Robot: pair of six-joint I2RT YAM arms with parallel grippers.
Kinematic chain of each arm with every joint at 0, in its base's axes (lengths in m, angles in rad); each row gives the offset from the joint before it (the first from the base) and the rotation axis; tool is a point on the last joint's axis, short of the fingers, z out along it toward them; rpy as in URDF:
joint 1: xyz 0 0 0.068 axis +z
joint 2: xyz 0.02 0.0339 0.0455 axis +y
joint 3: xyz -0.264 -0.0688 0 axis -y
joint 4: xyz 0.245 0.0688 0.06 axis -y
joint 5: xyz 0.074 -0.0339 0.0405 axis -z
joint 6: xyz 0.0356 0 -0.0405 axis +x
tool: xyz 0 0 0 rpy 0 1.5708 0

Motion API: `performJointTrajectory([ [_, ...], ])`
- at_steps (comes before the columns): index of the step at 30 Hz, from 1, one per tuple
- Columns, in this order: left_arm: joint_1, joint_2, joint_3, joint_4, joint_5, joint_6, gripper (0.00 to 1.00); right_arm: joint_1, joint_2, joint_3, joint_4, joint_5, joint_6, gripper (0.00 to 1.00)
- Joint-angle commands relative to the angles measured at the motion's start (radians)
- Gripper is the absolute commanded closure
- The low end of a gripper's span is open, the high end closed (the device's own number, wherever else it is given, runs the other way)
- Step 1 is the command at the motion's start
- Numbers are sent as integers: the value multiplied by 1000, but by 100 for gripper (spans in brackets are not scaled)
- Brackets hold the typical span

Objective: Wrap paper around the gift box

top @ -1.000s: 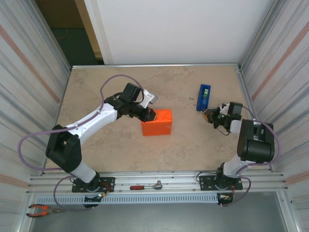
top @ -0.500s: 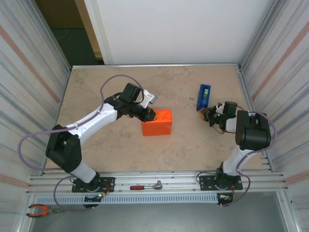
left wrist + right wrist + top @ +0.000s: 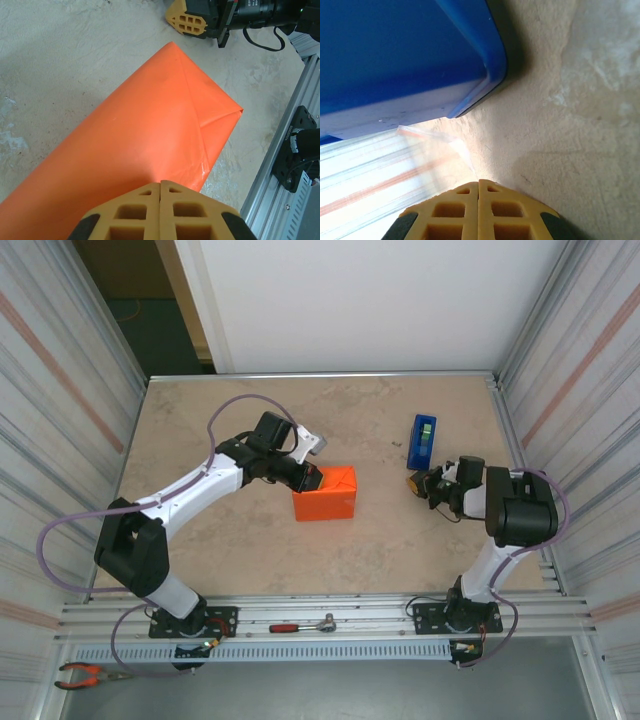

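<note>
Left end effector (image 3: 313, 478), jaws closed on nothing, presses the top face of the parcel: a bright orange sheet of thin paper (image 3: 328, 492) folded fully around the gift box, which it hides, resting on the beige desk (image 3: 230, 540). Right of the parcel, the right end effector (image 3: 413, 483), also closed, sits just beside a narrow blue plastic tape dispenser (image 3: 422, 441), with a clear tape strip (image 3: 435, 145) reaching its tips. The wrapping looks nearly done; taping the folds apparently is left. One parcel, one dispenser, two end effectors
</note>
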Motion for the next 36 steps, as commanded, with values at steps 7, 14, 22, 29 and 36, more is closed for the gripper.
performJointTrajectory([
  [7, -23, 60, -39, -100, -36, 22, 100, -6, -153, -17, -151, -50, -34, 100],
  [14, -23, 61, -39, -99, -36, 19, 100, 22, -363, 23, -357, -39, -84, 100],
  [22, -23, 63, -39, -99, -34, 21, 100, 132, -549, 147, -568, 28, -79, 100],
  [29, -23, 62, -40, -98, -37, 23, 100, 323, -595, 263, -626, 124, -34, 100],
  [36, -24, 62, -42, -100, -45, 25, 100, 498, -587, 308, -596, 215, 23, 100],
])
